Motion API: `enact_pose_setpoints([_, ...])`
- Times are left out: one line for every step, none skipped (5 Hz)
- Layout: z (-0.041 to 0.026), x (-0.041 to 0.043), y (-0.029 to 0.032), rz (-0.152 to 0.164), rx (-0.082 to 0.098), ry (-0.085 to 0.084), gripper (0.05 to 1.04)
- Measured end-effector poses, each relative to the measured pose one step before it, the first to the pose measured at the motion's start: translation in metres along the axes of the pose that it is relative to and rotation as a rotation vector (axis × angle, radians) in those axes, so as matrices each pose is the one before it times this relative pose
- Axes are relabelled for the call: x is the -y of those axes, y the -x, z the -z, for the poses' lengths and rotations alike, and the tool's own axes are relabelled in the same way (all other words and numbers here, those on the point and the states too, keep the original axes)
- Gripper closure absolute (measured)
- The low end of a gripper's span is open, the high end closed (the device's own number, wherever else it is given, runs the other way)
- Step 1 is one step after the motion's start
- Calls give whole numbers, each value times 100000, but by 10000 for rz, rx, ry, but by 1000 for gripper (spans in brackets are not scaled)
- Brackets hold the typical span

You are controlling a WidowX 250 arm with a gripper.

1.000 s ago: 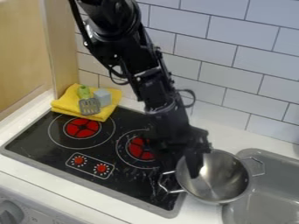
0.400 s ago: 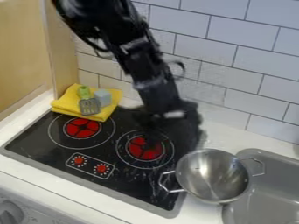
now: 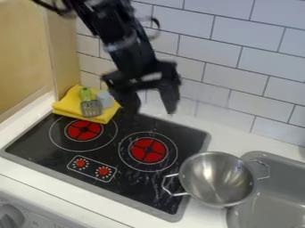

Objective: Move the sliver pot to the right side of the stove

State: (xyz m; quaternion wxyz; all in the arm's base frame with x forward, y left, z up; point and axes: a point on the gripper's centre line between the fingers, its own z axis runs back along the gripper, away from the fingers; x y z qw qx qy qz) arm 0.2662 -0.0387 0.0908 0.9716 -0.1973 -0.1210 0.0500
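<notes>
Wooden panel (image 3: 21, 49), pale, upright at the far left. Yellow cloth (image 3: 65, 106), folded, lying over the stove's back left corner; upon it, one small green object (image 3: 85, 93), one grey slotted spatula head (image 3: 91, 108), one pale blue block (image 3: 105, 99). Stove (image 3: 134, 181), black, glass-topped, set in a white surface (image 3: 35, 178); left burner (image 3: 84, 130) and right burner (image 3: 148, 150), both red-centred.

Black robot arm (image 3: 124, 44), entering from the top edge. Jaws spread wide, grasping nothing, raised near the tiled wall (image 3: 250, 40) and well apart from the pot.

Silver pot (image 3: 217, 180), one, two-handled, upright, standing beside the stove's right edge, between stove and sink (image 3: 257, 155); left handle (image 3: 168, 188) reaching over the stove's border, right handle (image 3: 265, 171) over the sink's side.

Step in hand, as judged: the pot stands released at the stove's right, placement seemingly complete. Next move: withdraw the arm upward with the jaws empty; no further grasp appears called for.
</notes>
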Motion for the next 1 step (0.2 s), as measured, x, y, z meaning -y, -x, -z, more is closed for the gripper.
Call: enact_pose_setpoints([-83, -64, 69, 35, 8, -12, 84])
